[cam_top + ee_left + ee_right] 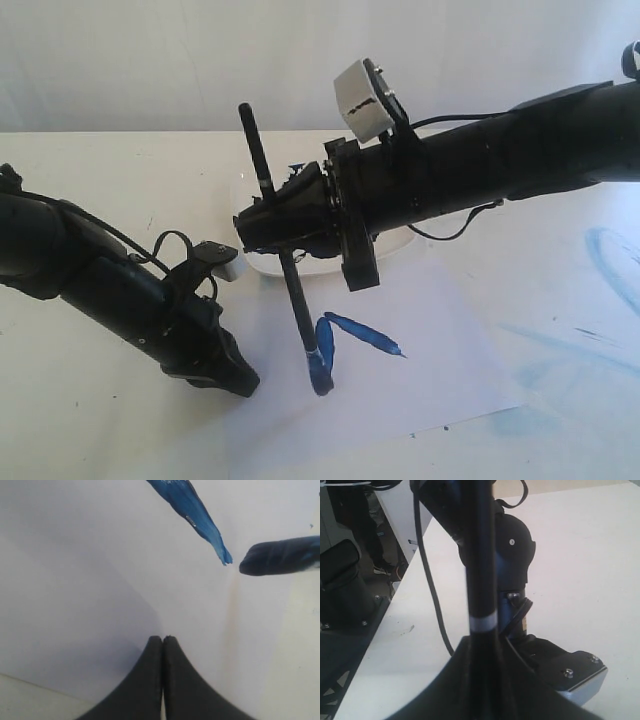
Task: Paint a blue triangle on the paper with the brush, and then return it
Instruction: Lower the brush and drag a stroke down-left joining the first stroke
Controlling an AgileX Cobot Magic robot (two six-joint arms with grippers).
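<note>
The brush (296,290) leans steeply, and its blue-stained tip hovers just above the paper (440,370). My right gripper (282,218) is shut on its black handle midway. In the right wrist view the handle (481,555) rises from the jaws of the right gripper (485,647), just below its silver band. The blue triangle shows as two dark-blue strokes (365,335) meeting in a V beside the tip. My left gripper (238,380) is shut and empty, pressing on the paper's left part. In the left wrist view, a stroke (195,515) lies on the paper and the brush tip (280,555) hovers above it, beyond the left gripper (163,639).
A square white dish (405,245) sits behind the right gripper, partly hidden by it. Pale-blue smears (610,260) mark the tabletop at the right. The left arm (515,545) fills the space just beyond the brush handle in the right wrist view.
</note>
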